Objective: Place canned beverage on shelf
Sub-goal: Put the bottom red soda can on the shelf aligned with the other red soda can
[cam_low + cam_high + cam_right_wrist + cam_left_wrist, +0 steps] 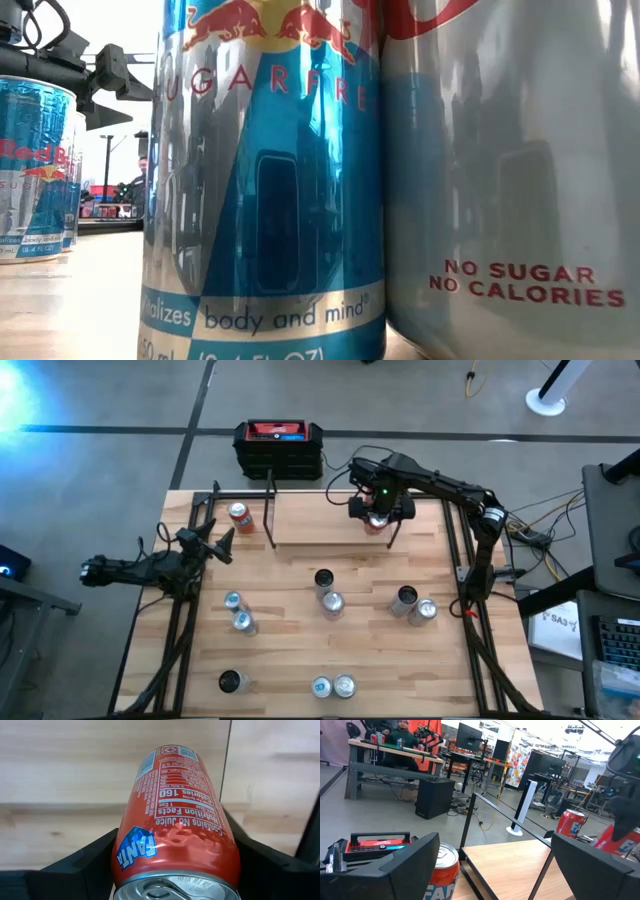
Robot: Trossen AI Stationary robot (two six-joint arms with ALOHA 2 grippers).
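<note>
An orange-red Fanta can [175,815], the canned beverage, hangs in my right gripper [376,512], which points down over the far right part of the shelf [320,520], a light wood board with thin black posts. In the left wrist view a second red can [570,822] shows just beside the held one [615,840]. My left gripper [222,545] waits open and level at the table's left. A third Fanta can [238,515] stands upright on its base just beyond its fingers. My right gripper pinches the can's round wall near its top rim [125,865] between its two fingers, one on each side. The fingers come from above, pointing down. The can hangs below them, top up and slightly tilted. Whether its bottom touches the board I cannot tell.
Several silver-blue Red Bull cans [330,603] stand across the near half of the table, and one fills the low view beside a silver can with red lettering. A black box with a red top [278,445] sits beyond the far edge. A thin shelf post [227,770] rises beside the held can.
</note>
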